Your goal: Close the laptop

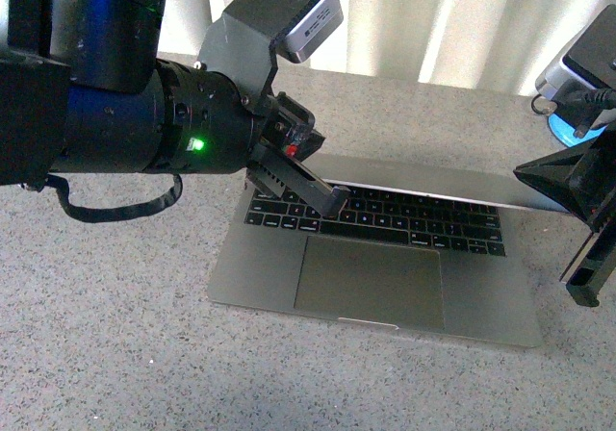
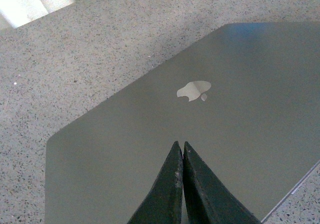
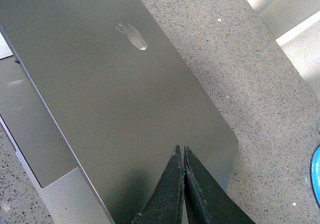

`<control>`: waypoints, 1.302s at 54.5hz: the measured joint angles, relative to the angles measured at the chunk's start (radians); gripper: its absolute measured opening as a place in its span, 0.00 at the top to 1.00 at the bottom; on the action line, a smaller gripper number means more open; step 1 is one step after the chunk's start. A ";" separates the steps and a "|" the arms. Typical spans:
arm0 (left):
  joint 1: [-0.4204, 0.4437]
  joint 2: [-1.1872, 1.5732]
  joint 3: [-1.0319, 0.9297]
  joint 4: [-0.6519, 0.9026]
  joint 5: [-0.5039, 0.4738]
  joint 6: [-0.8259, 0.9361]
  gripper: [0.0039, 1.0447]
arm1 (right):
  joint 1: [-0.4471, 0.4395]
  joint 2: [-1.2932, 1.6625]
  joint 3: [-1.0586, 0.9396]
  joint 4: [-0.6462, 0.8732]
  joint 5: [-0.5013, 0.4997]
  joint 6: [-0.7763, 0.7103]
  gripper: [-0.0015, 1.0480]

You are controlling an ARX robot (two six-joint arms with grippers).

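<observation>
The laptop sits on a speckled grey table, w/ its front edge toward the robot. It is part open: black keys and the big trackpad show in front view, and the lid reads only as a narrow grey band just behind the keys, nearly edge-on. Both wrist views look onto the lid's outer face, w/ the apple logo on it. In the right wrist view the lid leans over the base, and a strip of the base shows beside it. The left gripper is over the laptop's rear left part, above the top key rows. Its fingers are pressed together w/ nothing btwn them, tips over the lid's outer face near the logo. Whether they touch the lid can't be told. A green light glows on the left arm. The right gripper hangs at the laptop's right side, by the lid's right corner. Its fingers are likewise pressed together and hold nothing; contact w/ the lid can't be told either. Past the laptop's rear right corner is a blue round thing, cut off by the frame edge. What it is, or whether it holds anything, can't be made out.
</observation>
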 joint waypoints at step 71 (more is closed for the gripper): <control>-0.032 0.100 -0.119 0.190 0.008 -0.194 0.97 | -0.005 0.074 -0.048 0.043 -0.004 -0.026 0.99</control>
